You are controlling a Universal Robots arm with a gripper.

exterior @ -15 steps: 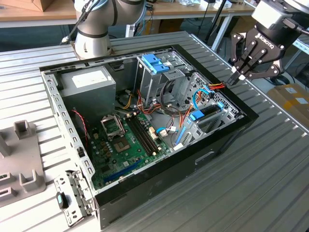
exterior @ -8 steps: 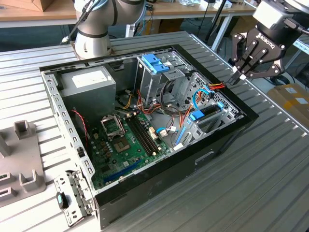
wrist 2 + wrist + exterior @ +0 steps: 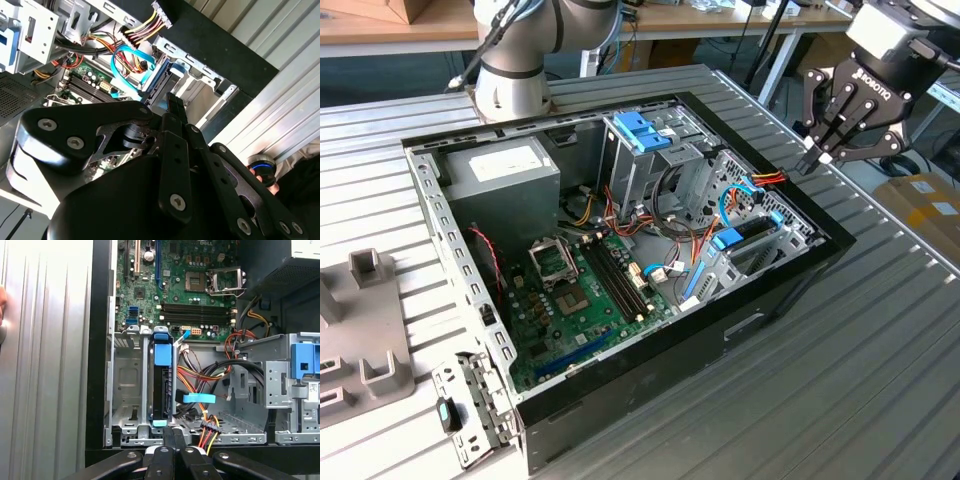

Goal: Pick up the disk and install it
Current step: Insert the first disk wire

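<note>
Count first: one arm point(image 3: 510, 60), one gripper point(image 3: 817, 153), one disk point(image 3: 748, 234) and one open computer case point(image 3: 790, 290), lying on a ribbed metal table point(image 3: 880, 380). Inside the case you have one green motherboard point(image 3: 575, 300), one grey power-supply box point(image 3: 500, 170) and one metal drive cage point(image 3: 650, 175) with a single blue latch point(image 3: 635, 130) on top. One grey plastic fixture point(image 3: 365, 330) sits on the table at the exterior view's left, apart from the case.

Materials: the disk stands on edge in a narrow sheet-metal bay point(image 3: 127, 390) by the case wall at the exterior view's right. It reads as a thin dark slab rimmed by its blue plastic frame. A bundle of red, yellow and black wires point(image 3: 207, 432) and a looping light-blue cable point(image 3: 120, 70) lie just beside it.

Pose: your gripper hangs outside the case, above the table past the wall at the exterior view's right — near the bay, but apart from the disk. Its black linkage fingers are pinched tip to tip with nothing between them, and in both wrist views the tips meet. The wrist points almost straight down.
</note>
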